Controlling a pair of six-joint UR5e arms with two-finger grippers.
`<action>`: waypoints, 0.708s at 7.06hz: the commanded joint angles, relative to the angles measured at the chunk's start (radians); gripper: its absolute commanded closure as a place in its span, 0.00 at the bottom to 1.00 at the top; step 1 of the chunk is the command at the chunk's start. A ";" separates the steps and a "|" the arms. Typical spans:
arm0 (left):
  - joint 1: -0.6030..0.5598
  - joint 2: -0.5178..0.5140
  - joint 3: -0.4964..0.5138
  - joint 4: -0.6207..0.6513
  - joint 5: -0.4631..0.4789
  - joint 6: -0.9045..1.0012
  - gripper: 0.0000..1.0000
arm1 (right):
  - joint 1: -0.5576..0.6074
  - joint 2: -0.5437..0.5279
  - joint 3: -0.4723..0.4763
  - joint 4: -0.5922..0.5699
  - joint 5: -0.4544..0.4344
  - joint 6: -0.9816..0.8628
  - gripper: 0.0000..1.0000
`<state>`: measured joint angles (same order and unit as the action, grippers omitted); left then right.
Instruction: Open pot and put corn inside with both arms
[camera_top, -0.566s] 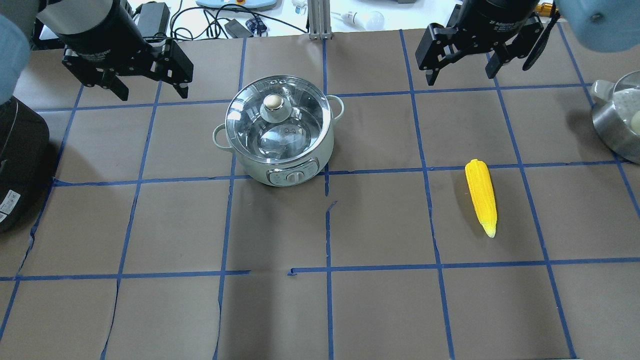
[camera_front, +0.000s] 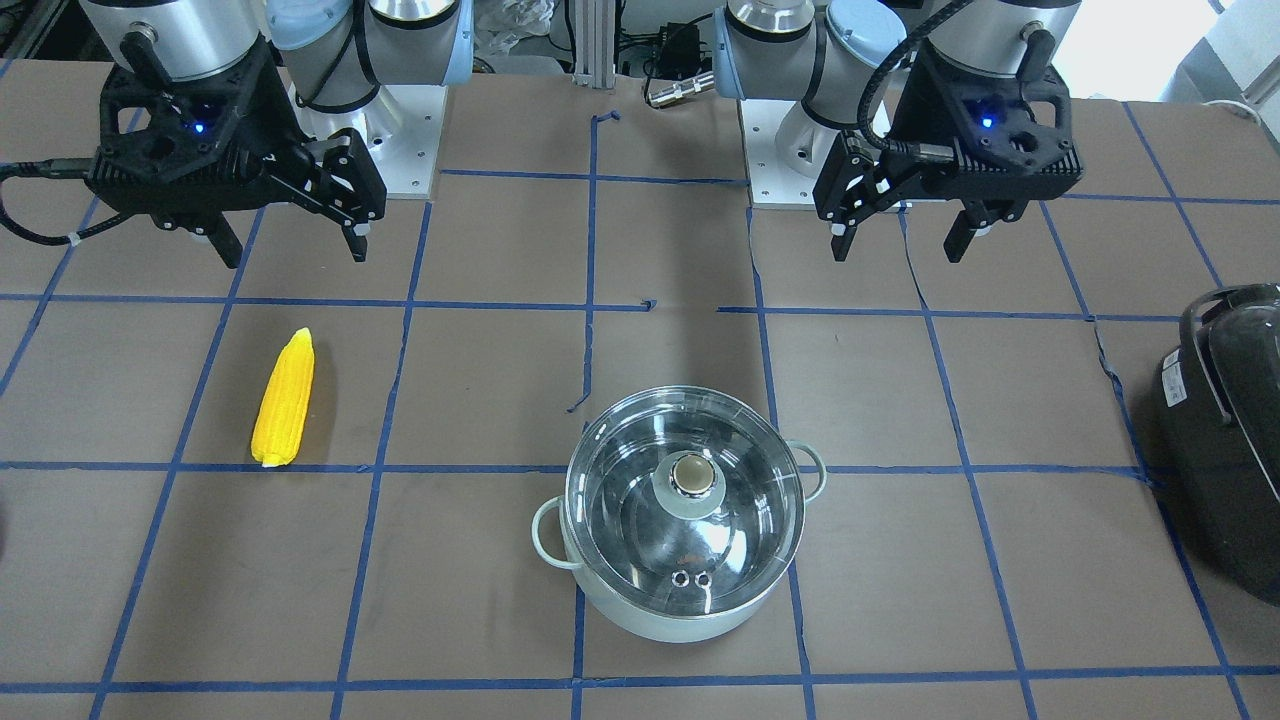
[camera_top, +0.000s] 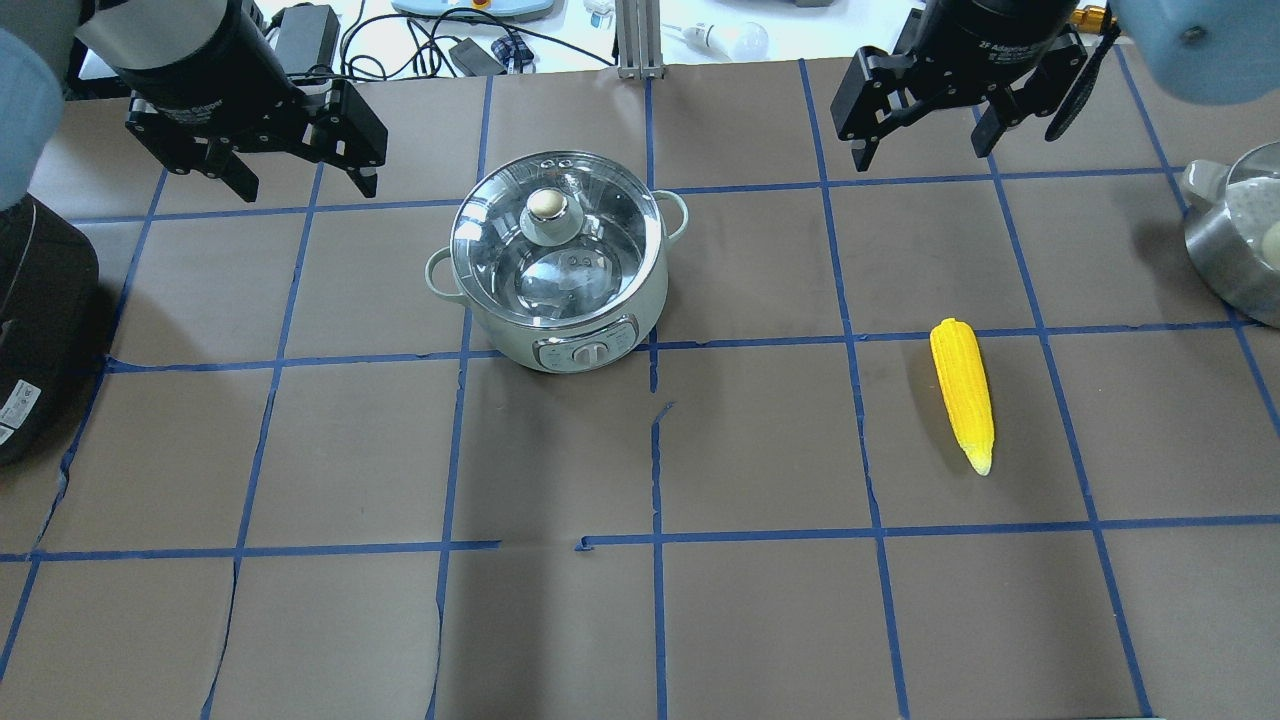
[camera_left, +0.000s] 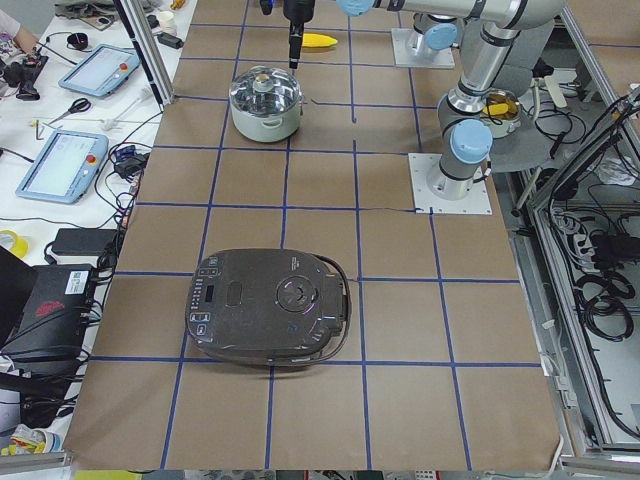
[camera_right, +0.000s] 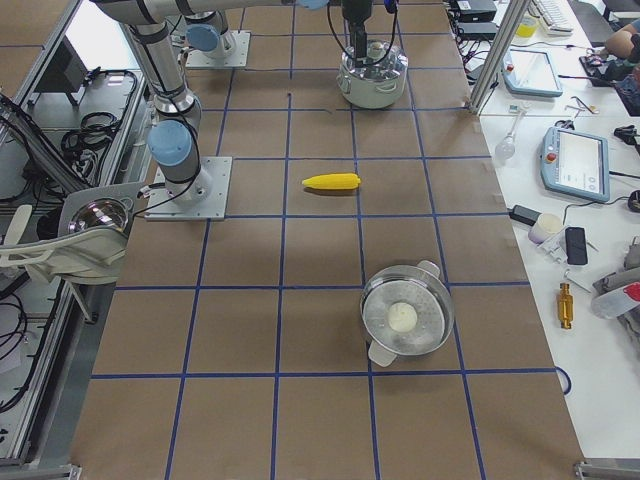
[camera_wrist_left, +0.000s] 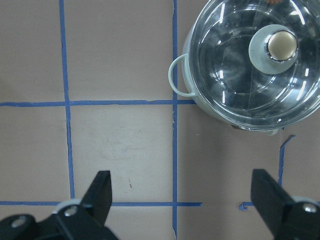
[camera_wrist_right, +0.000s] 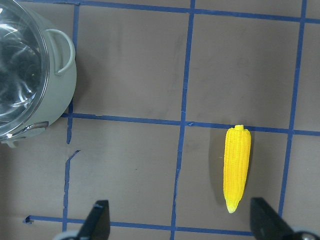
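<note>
The mint-green pot (camera_top: 600, 350) stands left of the table's middle with its glass lid (camera_top: 600, 235) on and the metal knob (camera_top: 546, 205) on top. It also shows in the front view (camera_front: 690, 620) and the left wrist view (camera_wrist_left: 180, 82). The yellow corn (camera_top: 962, 393) lies flat to the right, its point toward me; the right wrist view (camera_wrist_right: 236, 167) shows it too. My left gripper (camera_top: 305, 185) is open and empty, hovering left of the pot. My right gripper (camera_top: 920, 155) is open and empty, hovering beyond the corn.
A black appliance (camera_top: 40, 320) sits at the table's left edge. A steel pot (camera_top: 1235, 250) with a white object inside stands at the right edge. Cables (camera_top: 440, 40) and gear lie beyond the far edge.
The right gripper has not moved. The pot, the corn and the left gripper have not moved.
</note>
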<state>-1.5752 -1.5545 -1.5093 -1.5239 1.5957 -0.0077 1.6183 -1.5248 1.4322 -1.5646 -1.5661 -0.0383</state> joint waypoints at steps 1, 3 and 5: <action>0.000 0.004 -0.015 0.019 0.000 0.002 0.00 | 0.000 0.000 0.001 0.000 0.001 0.000 0.00; 0.001 0.002 -0.008 0.021 0.000 0.002 0.00 | 0.000 0.000 0.001 0.000 0.000 0.000 0.00; 0.000 0.002 -0.008 0.021 -0.003 -0.005 0.00 | 0.000 0.000 0.001 0.000 0.000 0.000 0.00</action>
<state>-1.5750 -1.5522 -1.5173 -1.5036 1.5939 -0.0090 1.6184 -1.5248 1.4320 -1.5645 -1.5655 -0.0383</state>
